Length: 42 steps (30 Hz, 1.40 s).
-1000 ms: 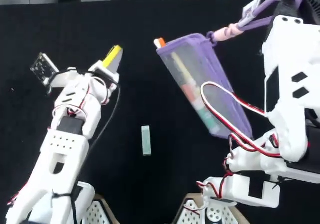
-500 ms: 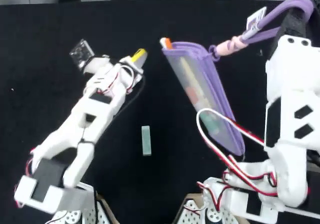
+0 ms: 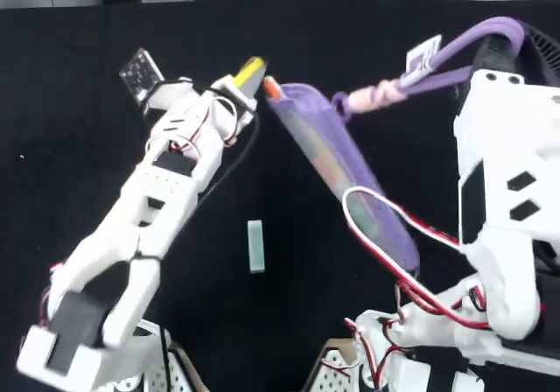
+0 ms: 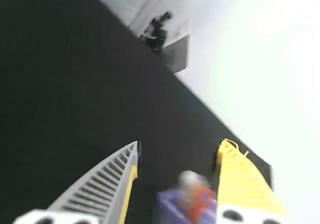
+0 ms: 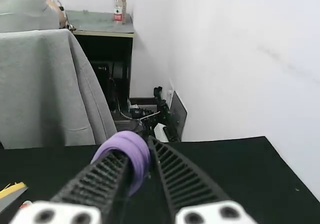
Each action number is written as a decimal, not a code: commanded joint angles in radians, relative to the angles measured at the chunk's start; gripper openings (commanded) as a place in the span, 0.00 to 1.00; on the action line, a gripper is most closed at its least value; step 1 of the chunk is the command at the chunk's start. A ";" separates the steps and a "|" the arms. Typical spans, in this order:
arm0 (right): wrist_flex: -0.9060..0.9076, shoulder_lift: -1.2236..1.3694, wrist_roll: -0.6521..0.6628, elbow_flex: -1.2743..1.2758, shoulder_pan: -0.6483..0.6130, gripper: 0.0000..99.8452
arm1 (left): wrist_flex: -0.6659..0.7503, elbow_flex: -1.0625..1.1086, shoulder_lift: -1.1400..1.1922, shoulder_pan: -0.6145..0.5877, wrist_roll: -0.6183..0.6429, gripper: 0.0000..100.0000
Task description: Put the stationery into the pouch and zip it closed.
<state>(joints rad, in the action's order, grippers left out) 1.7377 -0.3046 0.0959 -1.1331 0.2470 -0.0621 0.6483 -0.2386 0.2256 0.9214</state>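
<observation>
Found small pale-green rectangular eraser point(image 3: 255, 246) on black table point(image 3: 70, 191), apart from tilted purple translucent zip pouch point(image 3: 325, 151) holding pens. Noted left gripper point(image 4: 179, 148) spread open astride pouch's orange-tipped corner. Recorded right gripper point(image 5: 137, 149) clenched on pouch's purple strap loop point(image 5: 131, 159).

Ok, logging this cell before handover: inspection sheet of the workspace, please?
Surface: black table.
Job's things: purple pouch hangs tilted by its strap, orange-tipped item poking from its top; pale green block on the table.
Clutter: nothing seen.
End effectors: left end effector open at pouch's top; right end effector shut on strap.
Cables: red-white wires loop across the pouch; black cable on left arm.
Surroundings: grey cloth, white wall, bottle.
</observation>
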 commanded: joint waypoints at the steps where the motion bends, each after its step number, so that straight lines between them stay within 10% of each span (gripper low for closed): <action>1: 0.023 -0.016 0.008 0.010 -0.037 0.01 | -0.094 -0.028 -0.193 0.065 -0.003 0.25; 10: 0.026 -0.022 0.009 0.010 -0.034 0.01 | -0.272 -0.024 -0.316 0.048 0.000 0.25; 18: 0.026 -0.024 0.009 0.010 -0.034 0.01 | -0.040 0.183 -0.315 -0.154 0.003 0.25; 42: 0.028 -0.024 0.000 0.010 -0.035 0.01 | -0.094 0.374 -0.253 -0.071 0.002 0.25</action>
<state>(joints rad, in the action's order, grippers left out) 1.7377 -0.3046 0.0959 -1.1270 0.2194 -0.0928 1.0319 -0.3890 0.0982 0.9214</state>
